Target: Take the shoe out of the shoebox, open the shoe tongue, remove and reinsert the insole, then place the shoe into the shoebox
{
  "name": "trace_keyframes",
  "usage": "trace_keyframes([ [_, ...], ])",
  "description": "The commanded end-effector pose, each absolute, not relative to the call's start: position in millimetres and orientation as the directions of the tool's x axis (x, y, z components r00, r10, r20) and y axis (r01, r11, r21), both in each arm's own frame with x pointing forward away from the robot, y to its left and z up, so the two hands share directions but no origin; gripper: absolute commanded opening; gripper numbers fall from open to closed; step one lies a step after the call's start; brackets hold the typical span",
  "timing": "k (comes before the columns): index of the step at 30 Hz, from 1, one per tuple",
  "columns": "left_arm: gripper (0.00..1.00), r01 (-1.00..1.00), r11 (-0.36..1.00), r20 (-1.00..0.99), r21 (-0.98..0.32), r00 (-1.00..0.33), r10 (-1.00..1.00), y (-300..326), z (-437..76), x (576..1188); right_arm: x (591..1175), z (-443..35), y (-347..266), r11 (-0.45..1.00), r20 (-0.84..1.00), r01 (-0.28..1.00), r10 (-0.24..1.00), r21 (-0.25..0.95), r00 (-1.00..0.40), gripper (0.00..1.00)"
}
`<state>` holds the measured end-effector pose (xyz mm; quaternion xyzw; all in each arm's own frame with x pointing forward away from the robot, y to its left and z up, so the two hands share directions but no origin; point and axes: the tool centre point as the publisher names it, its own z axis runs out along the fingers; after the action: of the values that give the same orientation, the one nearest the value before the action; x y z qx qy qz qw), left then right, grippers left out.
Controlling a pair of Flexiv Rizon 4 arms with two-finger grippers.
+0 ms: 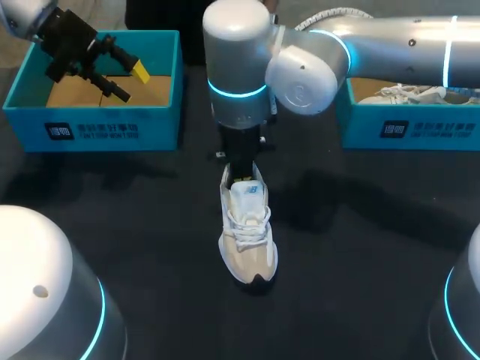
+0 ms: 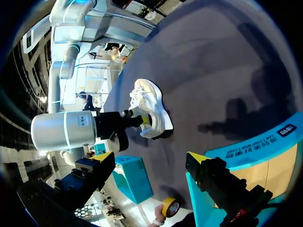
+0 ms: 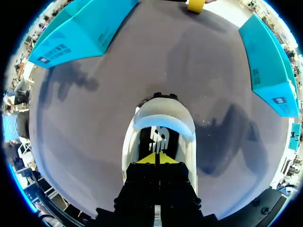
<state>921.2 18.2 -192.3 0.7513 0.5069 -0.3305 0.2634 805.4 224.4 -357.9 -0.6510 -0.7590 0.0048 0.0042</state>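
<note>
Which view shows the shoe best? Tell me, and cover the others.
Head view: the shoe lies whole, laces up. Right wrist view shows only its heel opening around the right tool; left wrist view shows it sideways, farther off.

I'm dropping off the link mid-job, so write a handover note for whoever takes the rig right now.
Left gripper: fingers open, empty, above the left shoebox.
Right gripper: fingers shut, tips down in the opening of the shoe; whether they pinch anything is not visible.
Shoe: upright on the table, out of the box.
Done: shoe taken out.
Left: progress on the tongue and insole steps unclear; finish them, then return shoe to shoebox.
</note>
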Motion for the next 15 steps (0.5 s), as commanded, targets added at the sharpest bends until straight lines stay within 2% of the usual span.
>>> trace_keyframes([
  [1,1.0,0.935,-0.348,-0.762,0.061,0.269,0.59,18,-192,921,804,-359,223,0.152,0.004,0.988,0.988,-0.008,-0.152,0.0],
  [6,1.0,0.935,-0.348,-0.762,0.061,0.269,0.59,18,-192,921,804,-359,223,0.152,0.004,0.988,0.988,-0.008,-0.152,0.0],
  [15,1.0,0.935,-0.348,-0.762,0.061,0.269,0.59,18,-192,921,796,-357,213,0.085,-0.07,0.987,0.993,-0.134,-0.095,0.0],
])
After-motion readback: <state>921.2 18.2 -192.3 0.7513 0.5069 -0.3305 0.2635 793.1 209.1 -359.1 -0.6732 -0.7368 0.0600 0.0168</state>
